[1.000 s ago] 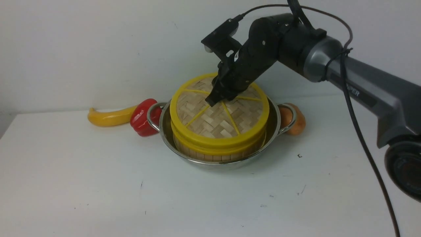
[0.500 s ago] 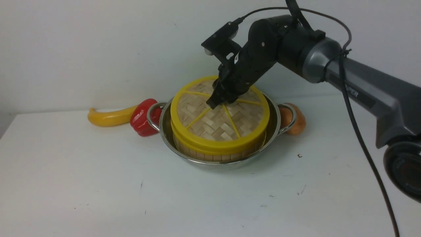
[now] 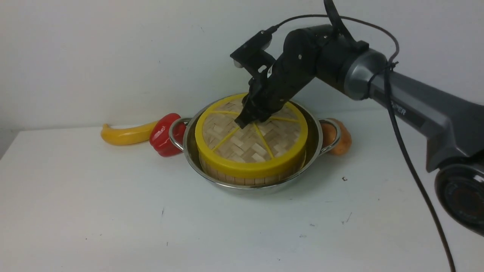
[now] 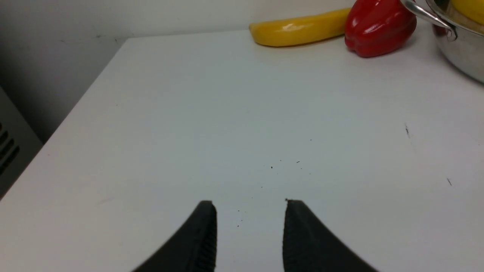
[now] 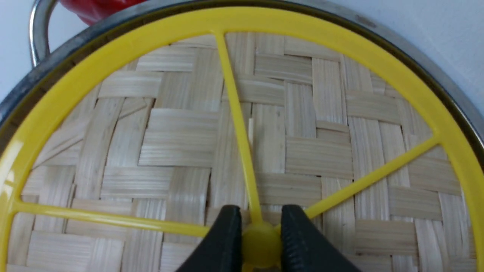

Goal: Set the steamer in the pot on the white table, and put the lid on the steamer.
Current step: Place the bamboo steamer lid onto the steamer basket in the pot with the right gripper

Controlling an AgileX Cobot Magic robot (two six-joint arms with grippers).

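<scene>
The shiny steel pot (image 3: 315, 130) stands on the white table (image 3: 113, 211). The bamboo steamer (image 3: 227, 176) sits inside it, only its slatted wall showing. The woven lid (image 3: 249, 143) with yellow rim and spokes lies level on top of the steamer. My right gripper (image 3: 245, 120) reaches down onto the lid's centre. In the right wrist view that gripper (image 5: 261, 210) is shut on the small yellow knob (image 5: 261, 243) of the lid (image 5: 181, 139). My left gripper (image 4: 249, 204) hovers open over bare table, far left of the pot, holding nothing.
A yellow banana (image 3: 124, 134) and a red pepper (image 3: 164, 134) lie against the pot's left handle (image 3: 174, 132). An orange-brown vegetable (image 3: 342, 139) sits behind the right handle. The table's left edge (image 4: 75, 113) drops off near my left gripper.
My right gripper has come down with the lid. The lid was raised and tilted above the steamer; now it sits flat on the steamer's rim. The left arm has not moved.
</scene>
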